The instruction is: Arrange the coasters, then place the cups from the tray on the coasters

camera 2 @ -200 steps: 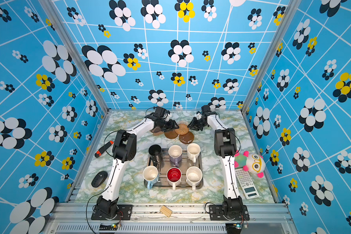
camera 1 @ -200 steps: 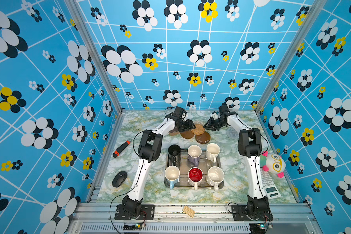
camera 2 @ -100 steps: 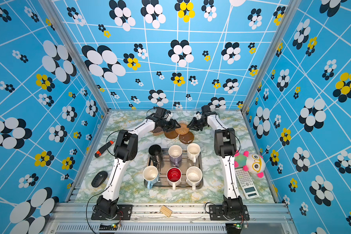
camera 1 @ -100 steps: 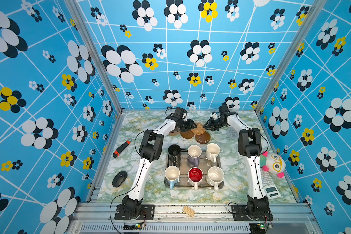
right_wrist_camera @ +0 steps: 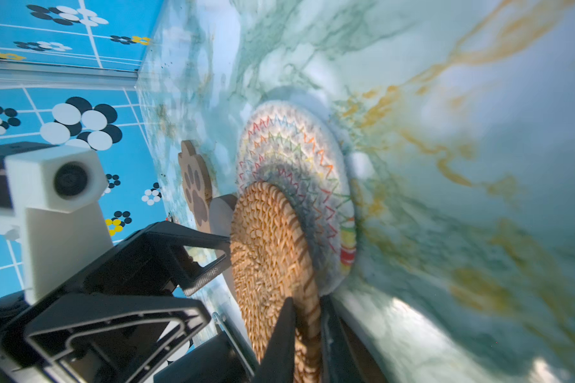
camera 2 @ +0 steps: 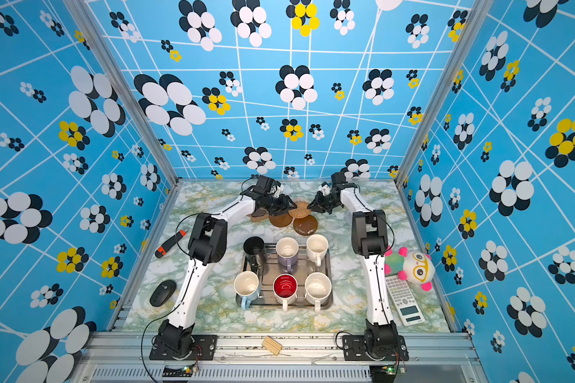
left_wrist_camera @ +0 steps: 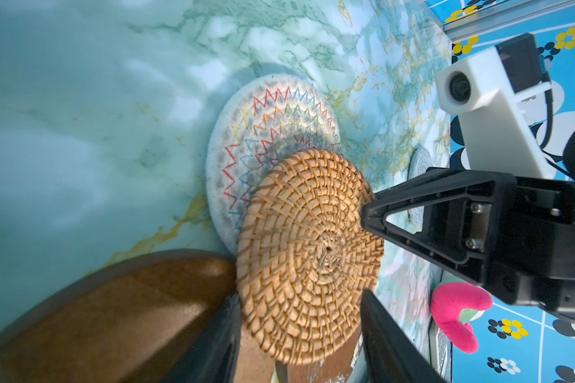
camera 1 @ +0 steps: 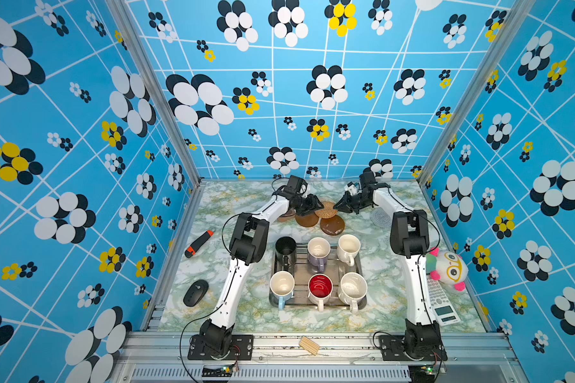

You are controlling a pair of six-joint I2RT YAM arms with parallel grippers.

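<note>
A green-and-gold marbled bench [camera 1: 379, 275] was enclosed on three sides by blue panels [camera 1: 80, 132] printed with black, white and yellow flowers. At the bench's left edge a black-and-orange tool [camera 1: 198, 243] and a black mouse [camera 1: 196, 292] were seen. Toward the front middle, all six cups [camera 1: 320, 285] stood on the steel tray [camera 1: 332, 265].

Behind the tray, the left gripper [camera 1: 314, 206] was held with its jaws apart at the left of the rattan coaster [camera 1: 327, 209]. In the left wrist view the disc was framed between its fingertips [left_wrist_camera: 389, 348], and contact could not be judged. The paw coaster [camera 1: 286, 217] and the two dark-brown coasters [camera 1: 306, 220] lay just beside it.

The rattan coaster was raised at an angle, overlapping the whitish coaster [left_wrist_camera: 266, 132] stitched with coloured zigzags. Its right edge was pinched by the right gripper [camera 1: 336, 206], clenched on it.

Farther right the grey spiral coaster [camera 1: 380, 216] lay flat and apart. By the right wall a plush toy [camera 1: 447, 270] rested against a calculator [camera 1: 442, 301].
</note>
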